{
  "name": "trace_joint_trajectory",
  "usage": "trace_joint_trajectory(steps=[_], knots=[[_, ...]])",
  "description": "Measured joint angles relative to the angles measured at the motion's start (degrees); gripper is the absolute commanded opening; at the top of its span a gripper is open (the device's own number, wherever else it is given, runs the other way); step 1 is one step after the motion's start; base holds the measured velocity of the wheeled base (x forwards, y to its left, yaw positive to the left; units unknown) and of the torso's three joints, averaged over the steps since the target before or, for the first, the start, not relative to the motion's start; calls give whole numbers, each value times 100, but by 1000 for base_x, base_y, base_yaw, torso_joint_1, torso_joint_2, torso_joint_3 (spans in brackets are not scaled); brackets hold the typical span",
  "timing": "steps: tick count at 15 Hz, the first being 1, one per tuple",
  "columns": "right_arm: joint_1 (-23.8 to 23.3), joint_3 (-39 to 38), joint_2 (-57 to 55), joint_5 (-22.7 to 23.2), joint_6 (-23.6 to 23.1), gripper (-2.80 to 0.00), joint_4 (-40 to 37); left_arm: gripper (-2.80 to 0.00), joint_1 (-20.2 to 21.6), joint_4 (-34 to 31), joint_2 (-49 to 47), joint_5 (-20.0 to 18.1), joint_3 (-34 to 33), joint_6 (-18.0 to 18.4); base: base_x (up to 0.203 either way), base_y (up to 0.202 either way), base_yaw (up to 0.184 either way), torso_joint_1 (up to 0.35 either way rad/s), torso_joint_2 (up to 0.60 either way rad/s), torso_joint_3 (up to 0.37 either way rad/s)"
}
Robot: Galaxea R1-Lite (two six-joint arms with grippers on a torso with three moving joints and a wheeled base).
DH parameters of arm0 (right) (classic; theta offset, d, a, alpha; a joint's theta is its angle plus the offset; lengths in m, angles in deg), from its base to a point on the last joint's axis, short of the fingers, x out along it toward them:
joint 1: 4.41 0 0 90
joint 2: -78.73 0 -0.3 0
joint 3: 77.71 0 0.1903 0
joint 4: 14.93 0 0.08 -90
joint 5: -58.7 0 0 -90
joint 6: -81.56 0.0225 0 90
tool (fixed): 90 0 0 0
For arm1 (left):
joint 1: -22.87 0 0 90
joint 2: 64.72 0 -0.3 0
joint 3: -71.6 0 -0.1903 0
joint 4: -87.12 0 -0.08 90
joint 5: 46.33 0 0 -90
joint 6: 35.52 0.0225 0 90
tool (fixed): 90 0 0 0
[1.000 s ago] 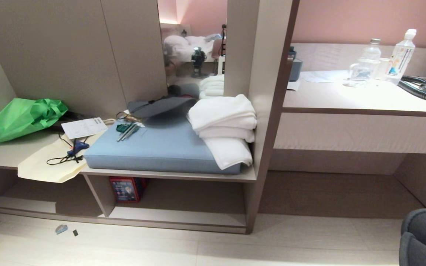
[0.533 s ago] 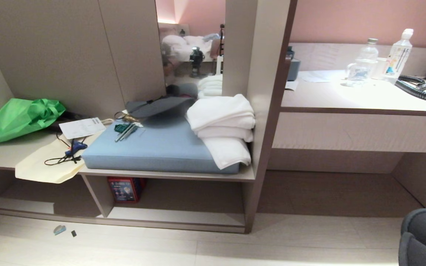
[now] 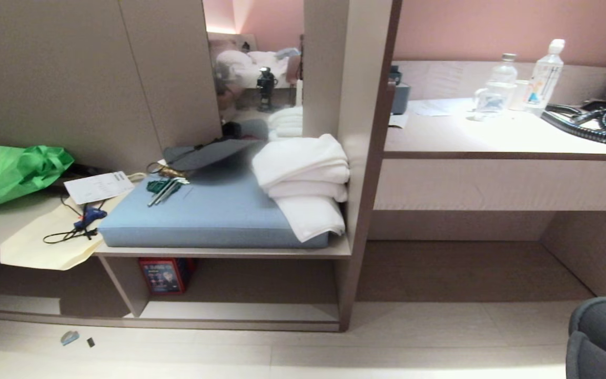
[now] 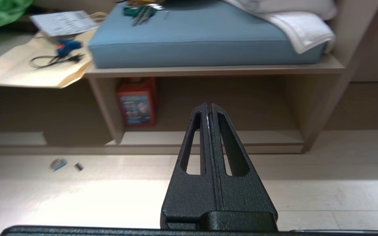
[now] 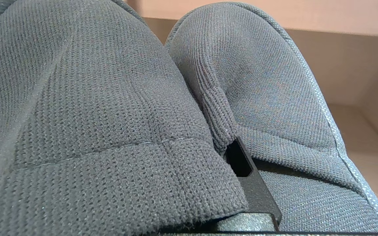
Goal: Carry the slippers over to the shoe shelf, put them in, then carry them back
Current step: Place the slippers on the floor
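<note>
The dark grey slippers (image 3: 605,339) hang together at the bottom right corner of the head view, above the pale floor. They fill the right wrist view, two knitted bands (image 5: 110,98) side by side. My right gripper (image 5: 233,154) is shut on them; one black finger (image 5: 258,193) shows between the bands and the tips are hidden. The shoe shelf (image 3: 240,311) is the low cubby under the cushion, left of the slippers, with a pale base board (image 4: 267,137) and a divider (image 3: 124,287). My left gripper (image 4: 208,106) is shut and empty, pointing at that cubby from above the floor.
A red box (image 3: 162,275) stands in the cubby by the divider. Above lie a blue cushion (image 3: 213,216), white towels (image 3: 305,184), a black hat (image 3: 208,152) and a green bag (image 3: 11,173). The long counter (image 3: 492,139) carries bottles (image 3: 542,76). Small scraps (image 3: 70,337) lie on the floor.
The whole head view has slid leftwards, so the camera has moved; the shelf things keep their places. The slippers stay in the same corner, still held.
</note>
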Motion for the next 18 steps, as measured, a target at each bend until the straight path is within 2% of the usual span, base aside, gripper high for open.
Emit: trace_joint_trajectory(steps=[4, 12, 18], knots=[[-5, 0, 0, -6, -20, -280, -2, -280, 0, 0, 0, -4, 0, 0, 0, 3, -105, 2, 3, 2], [-2, 0, 0, -9, 1, -280, -5, -280, 0, -2, 0, 4, 0, -2, 0, 0, 0, 0, 0, 0], [-5, 0, 0, -9, -3, -280, -2, -280, 0, 0, 0, 4, 0, -13, 0, 0, 0, 4, 2, -156]])
